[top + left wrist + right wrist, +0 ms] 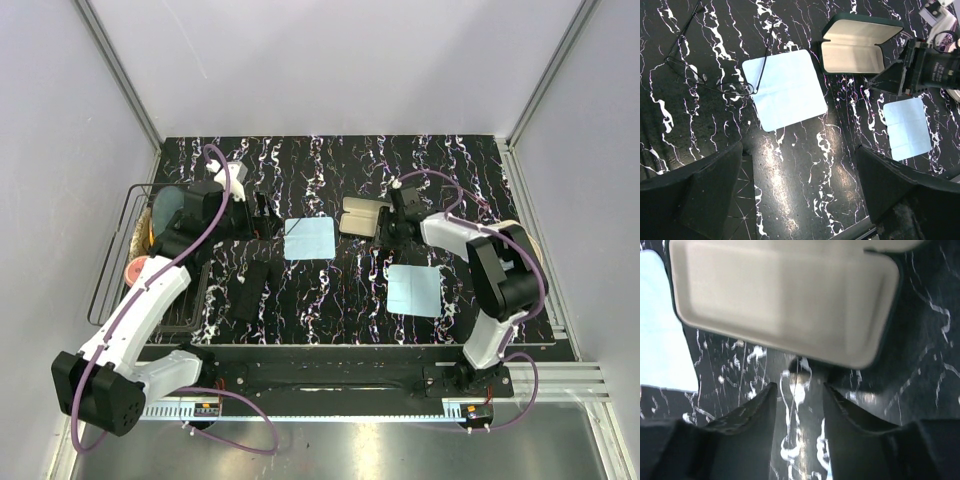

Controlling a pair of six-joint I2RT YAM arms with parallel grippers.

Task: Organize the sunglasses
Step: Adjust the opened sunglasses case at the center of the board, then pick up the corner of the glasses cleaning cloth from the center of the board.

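Sunglasses: one thin wire-framed pair (702, 77) lay flat on the black marbled table (805, 165), out in the open and not in any case, with one temple touching the edge of the centre cloth.
Case: one hard case (855, 47) sat open with its cream lining up, and there was nothing in it that I could see.
Cloths: two pale blue squares. The centre cloth (785, 90) was between glasses and case, and the right-hand cloth (905, 127) was over by the right arm.
Right gripper (800, 405): fingers a little apart with nothing between them, nosed in just beside the case's near rim.
Left gripper (800, 190): spread wide and empty, hanging over the table near the glasses.
Dark oblong (255, 290): one, by the left arm. It might have been a closed second case, but I couldn't tell.
Progress: early, I'd say. The case was open and ready, but the glasses were yet to go in and the lid yet to shut.
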